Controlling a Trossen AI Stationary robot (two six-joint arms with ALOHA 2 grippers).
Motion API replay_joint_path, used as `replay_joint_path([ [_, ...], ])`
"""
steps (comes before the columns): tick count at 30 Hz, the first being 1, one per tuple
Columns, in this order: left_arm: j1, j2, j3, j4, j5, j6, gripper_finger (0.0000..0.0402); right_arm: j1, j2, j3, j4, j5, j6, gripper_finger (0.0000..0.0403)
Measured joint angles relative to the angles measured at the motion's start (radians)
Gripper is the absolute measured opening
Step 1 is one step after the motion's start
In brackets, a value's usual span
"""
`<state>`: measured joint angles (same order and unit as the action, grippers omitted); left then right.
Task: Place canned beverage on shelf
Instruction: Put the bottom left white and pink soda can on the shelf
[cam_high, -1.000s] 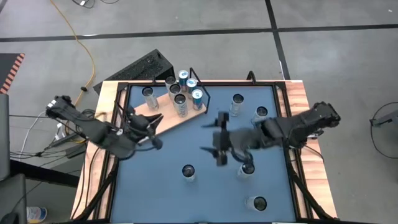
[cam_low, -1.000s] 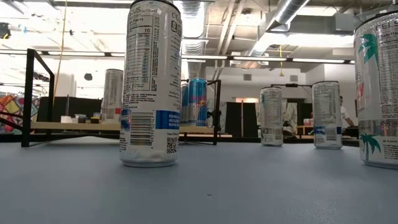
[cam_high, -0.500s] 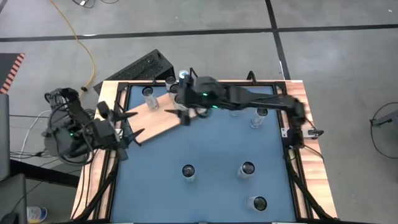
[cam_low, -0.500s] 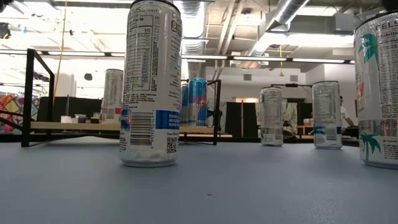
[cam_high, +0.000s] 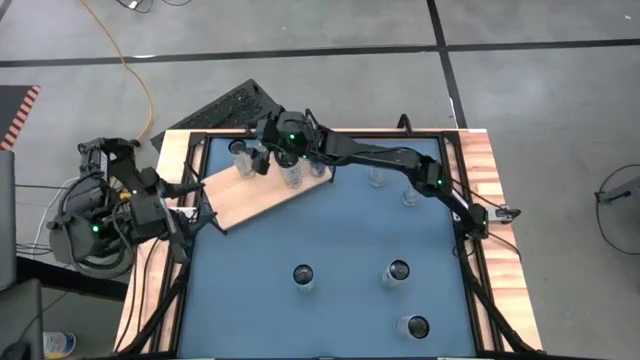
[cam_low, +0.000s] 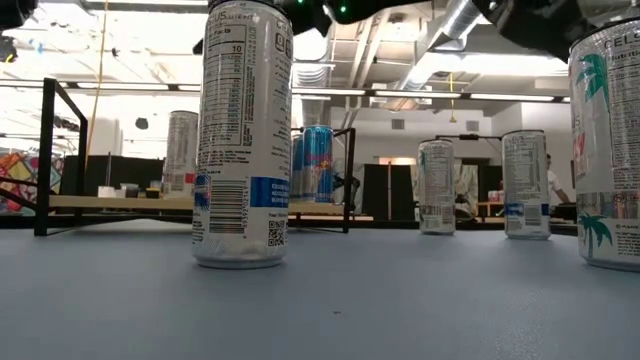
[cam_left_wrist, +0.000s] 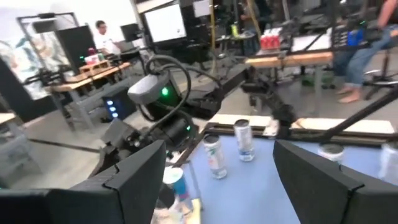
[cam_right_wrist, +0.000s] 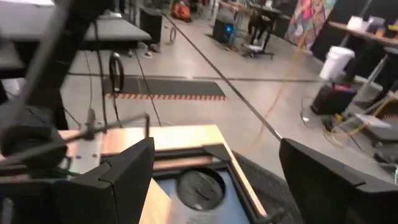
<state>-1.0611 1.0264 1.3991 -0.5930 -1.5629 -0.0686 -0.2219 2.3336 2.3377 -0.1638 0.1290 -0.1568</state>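
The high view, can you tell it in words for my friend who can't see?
From above, the right arm reaches across a blue table, its open gripper over cans on the wooden shelf at the far left corner. The left gripper waits open at the left edge. Three cans stand nearer the front.

Pale-wood shelf (cam_high: 255, 192), flat and angled on the blue tabletop (cam_high: 330, 250), cans (cam_high: 292, 172) upright at its far end

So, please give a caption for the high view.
Right hand open above the shelf; left hand open at table edge.
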Motion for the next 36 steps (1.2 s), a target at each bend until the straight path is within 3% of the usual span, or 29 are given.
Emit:
replay_joint_path([
  [5,0.095,-0.019,-0.011,-0.284,0.01,-0.298,0.0286,0.01,-0.013,0.014,-0.175,-0.001,-0.037,0.0334],
  [7,0.194,-0.051,0.012,-0.363,0.112,-0.393,0.0286,0.024,-0.069,0.014,-0.315,-0.001,-0.09,0.0334],
  [10,0.378,-0.119,0.067,-0.445,0.27,-0.419,0.0286,0.051,-0.215,0.014,-0.523,0.009,-0.156,0.0334],
  [13,0.587,-0.165,0.135,-0.462,0.441,-0.353,0.0286,0.077,-0.392,0.023,-0.663,0.046,-0.159,0.0334],
  [16,0.786,-0.164,0.203,-0.465,0.53,-0.249,0.0286,0.1,-0.51,0.022,-0.777,0.074,-0.159,0.0334],
  [24,1.205,0.005,0.307,-0.647,0.909,-0.151,0.0285,0.16,-0.685,0.017,-0.811,0.08,-0.159,0.0334],
  [28,1.411,0.156,0.337,-0.704,1.149,-0.023,0.0285,0.166,-0.728,0.019,-0.855,0.085,-0.129,0.0334],
  [36,1.735,0.355,0.36,-0.753,1.399,0.177,0.0285,0.204,-0.727,0.016,-1.004,0.081,-0.103,0.0333],
])
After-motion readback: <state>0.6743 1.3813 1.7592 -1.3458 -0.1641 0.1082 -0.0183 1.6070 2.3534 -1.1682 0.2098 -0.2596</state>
